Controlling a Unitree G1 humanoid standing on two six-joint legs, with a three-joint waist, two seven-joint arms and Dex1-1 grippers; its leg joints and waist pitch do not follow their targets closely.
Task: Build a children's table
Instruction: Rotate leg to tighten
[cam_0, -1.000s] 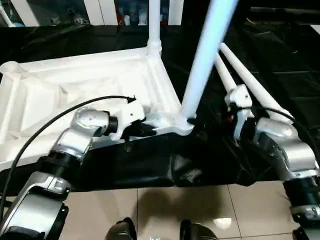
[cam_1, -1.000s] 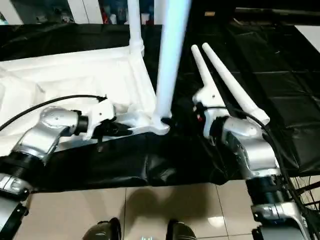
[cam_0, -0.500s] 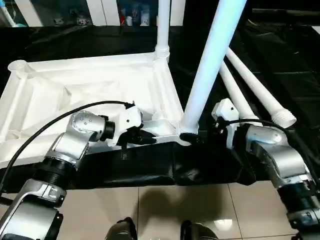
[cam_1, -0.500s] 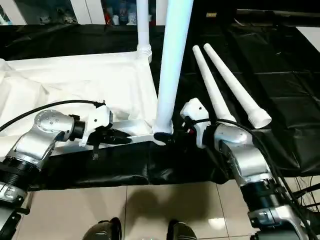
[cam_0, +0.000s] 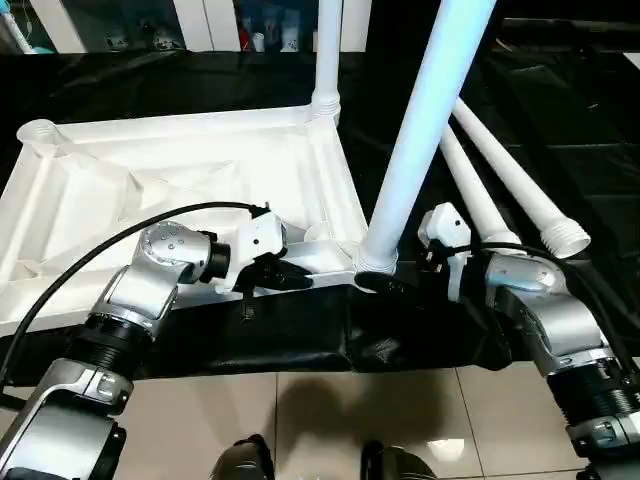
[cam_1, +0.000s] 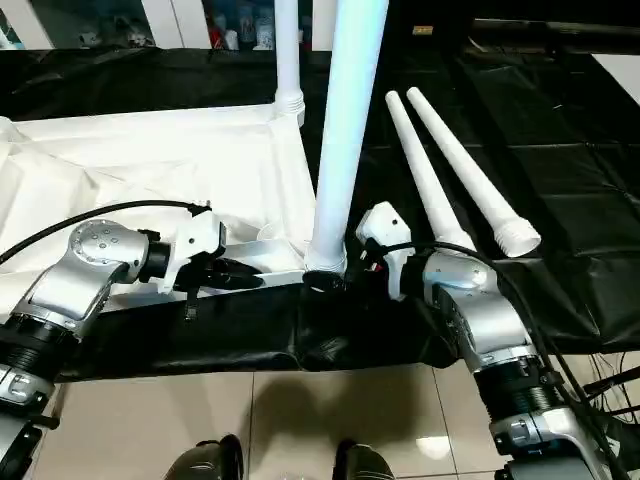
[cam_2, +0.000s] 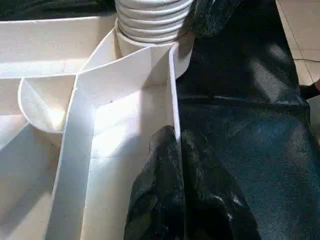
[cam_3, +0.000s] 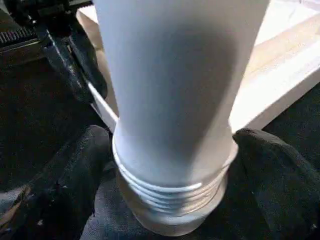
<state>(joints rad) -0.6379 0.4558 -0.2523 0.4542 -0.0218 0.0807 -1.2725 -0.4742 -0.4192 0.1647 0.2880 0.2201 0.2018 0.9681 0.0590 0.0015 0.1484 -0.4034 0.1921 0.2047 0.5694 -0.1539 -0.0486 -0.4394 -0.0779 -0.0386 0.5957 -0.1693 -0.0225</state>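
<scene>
The children's table top (cam_0: 180, 170) lies upside down on a black cloth, ribbed underside up. One white leg (cam_0: 327, 60) stands in the far right corner socket. Another leg (cam_0: 415, 130) stands in the near right socket, its threaded base (cam_3: 170, 200) showing above the socket. Two loose legs (cam_0: 510, 190) lie on the cloth to the right. My left gripper (cam_2: 176, 137) is shut on the thin near rim of the top (cam_2: 172, 100), just left of that socket. My right gripper (cam_3: 172, 165) is open, one black finger (cam_3: 75, 165) on each side of the near leg's base.
The black cloth (cam_0: 560, 120) covers the work surface and hangs over its front edge. Tiled floor (cam_0: 320, 420) lies below, with my feet at the bottom. A glass-door cabinet (cam_0: 200, 20) stands behind. A black cable (cam_0: 100, 250) loops over my left forearm.
My right arm has swung left, bringing its open fingers around the near leg's base. The left gripper has kept its hold on the rim. The camera shifted early on.
</scene>
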